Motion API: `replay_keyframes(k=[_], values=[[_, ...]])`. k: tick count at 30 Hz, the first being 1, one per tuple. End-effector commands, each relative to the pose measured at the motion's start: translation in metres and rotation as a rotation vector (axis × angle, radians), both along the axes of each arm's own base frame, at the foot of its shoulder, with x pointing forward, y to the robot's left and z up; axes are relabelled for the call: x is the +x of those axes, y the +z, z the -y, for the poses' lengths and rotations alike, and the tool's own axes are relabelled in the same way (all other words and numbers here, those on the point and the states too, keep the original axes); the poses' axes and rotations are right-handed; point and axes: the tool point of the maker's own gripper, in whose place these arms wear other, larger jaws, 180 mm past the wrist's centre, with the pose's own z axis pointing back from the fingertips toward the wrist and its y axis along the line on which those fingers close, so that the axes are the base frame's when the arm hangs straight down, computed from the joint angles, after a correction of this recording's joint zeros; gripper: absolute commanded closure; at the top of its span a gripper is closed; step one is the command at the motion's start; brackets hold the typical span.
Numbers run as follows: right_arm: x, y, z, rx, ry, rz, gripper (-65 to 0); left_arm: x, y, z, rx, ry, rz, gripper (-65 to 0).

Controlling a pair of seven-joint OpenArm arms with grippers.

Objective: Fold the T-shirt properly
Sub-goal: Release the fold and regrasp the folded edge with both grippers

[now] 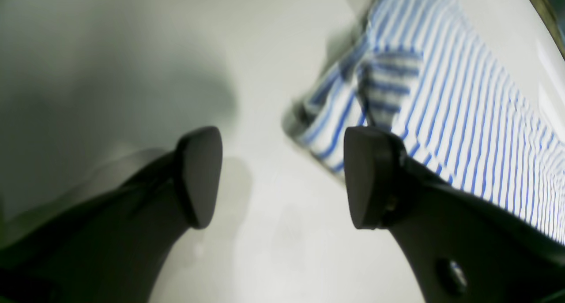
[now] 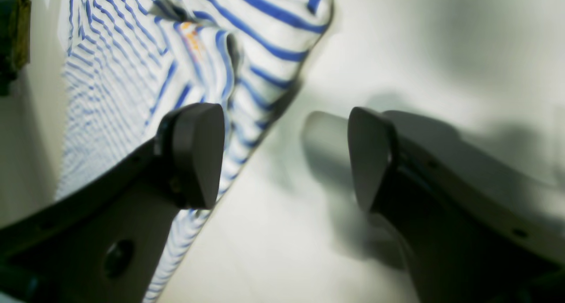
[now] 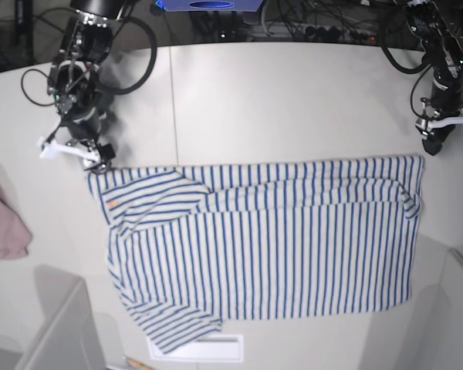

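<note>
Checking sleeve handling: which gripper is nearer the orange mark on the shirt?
Right. The right gripper hangs open just above the orange mark; the left gripper, also open, is past the shirt's opposite end.

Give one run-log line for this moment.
left gripper: open, empty | right gripper: open, empty | T-shirt: flat on table, top edge folded

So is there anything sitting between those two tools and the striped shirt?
Nothing visible. The left tool and the right tool both hang open over bare table, right at the far corners of the T-shirt. The pink cloth lies off to one side, clear of both.
</note>
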Motion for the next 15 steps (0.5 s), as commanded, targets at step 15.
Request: replay_keyframes(k=[15], values=[[0.029,-0.012,-0.001,0.04,-0.005,-0.004,-41.1,0.038,-0.028,-0.008,-0.105,0.057,0.025,-41.8]])
